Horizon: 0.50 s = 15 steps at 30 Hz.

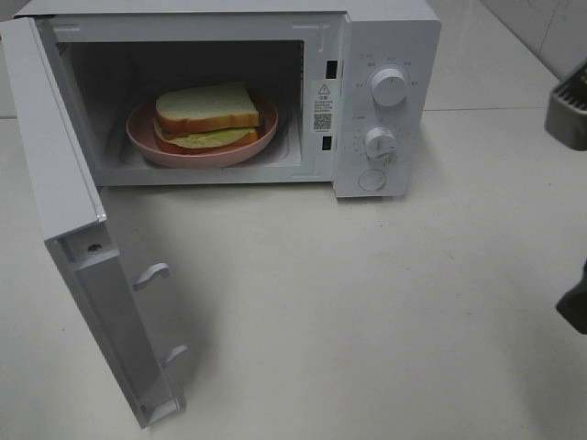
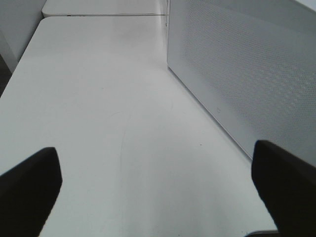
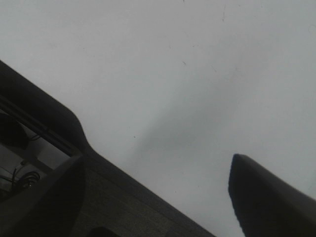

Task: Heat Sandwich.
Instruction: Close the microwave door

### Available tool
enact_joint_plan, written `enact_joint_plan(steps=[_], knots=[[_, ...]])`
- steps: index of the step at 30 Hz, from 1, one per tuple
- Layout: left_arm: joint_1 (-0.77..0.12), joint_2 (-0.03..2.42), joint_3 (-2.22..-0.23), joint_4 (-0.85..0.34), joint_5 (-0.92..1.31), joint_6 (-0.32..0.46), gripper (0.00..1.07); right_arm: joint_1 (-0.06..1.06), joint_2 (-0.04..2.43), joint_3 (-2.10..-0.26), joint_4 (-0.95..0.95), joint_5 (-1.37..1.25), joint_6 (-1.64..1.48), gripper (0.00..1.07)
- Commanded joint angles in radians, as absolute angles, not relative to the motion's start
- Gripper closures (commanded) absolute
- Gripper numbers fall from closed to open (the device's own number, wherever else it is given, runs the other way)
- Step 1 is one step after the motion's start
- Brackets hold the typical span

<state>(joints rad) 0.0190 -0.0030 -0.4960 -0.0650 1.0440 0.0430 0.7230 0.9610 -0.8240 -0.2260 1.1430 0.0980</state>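
The sandwich (image 1: 206,115), white bread with a pale green filling, lies on a round pink plate (image 1: 147,139) inside the white microwave (image 1: 385,37). The microwave door (image 1: 64,211) stands wide open, swung out to the front left. My left gripper (image 2: 158,197) is open and empty over the bare table, beside a white perforated panel of the microwave (image 2: 247,74); it is out of the exterior view. My right gripper (image 3: 163,197) is open and empty above the table. Only dark parts of the right arm (image 1: 574,302) show at the right edge of the exterior view, well away from the microwave.
Two knobs (image 1: 389,87) and a round button (image 1: 371,180) sit on the microwave's right panel. Two latch hooks (image 1: 151,273) stick out of the open door's inner face. The white table (image 1: 367,321) stretches in front of the microwave.
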Motion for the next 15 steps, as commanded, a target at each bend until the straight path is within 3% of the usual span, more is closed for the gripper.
enact_joint_plan(steps=[1, 15], knots=[[0.019, -0.030, -0.494, -0.068, 1.036, 0.043, 0.07, 0.723, 0.901, -0.819, -0.223, 1.186, 0.104, 0.31], [0.019, -0.030, -0.494, -0.068, 1.036, 0.043, 0.07, 0.722, 0.610, -0.711, -0.234, 1.218, 0.123, 0.31]])
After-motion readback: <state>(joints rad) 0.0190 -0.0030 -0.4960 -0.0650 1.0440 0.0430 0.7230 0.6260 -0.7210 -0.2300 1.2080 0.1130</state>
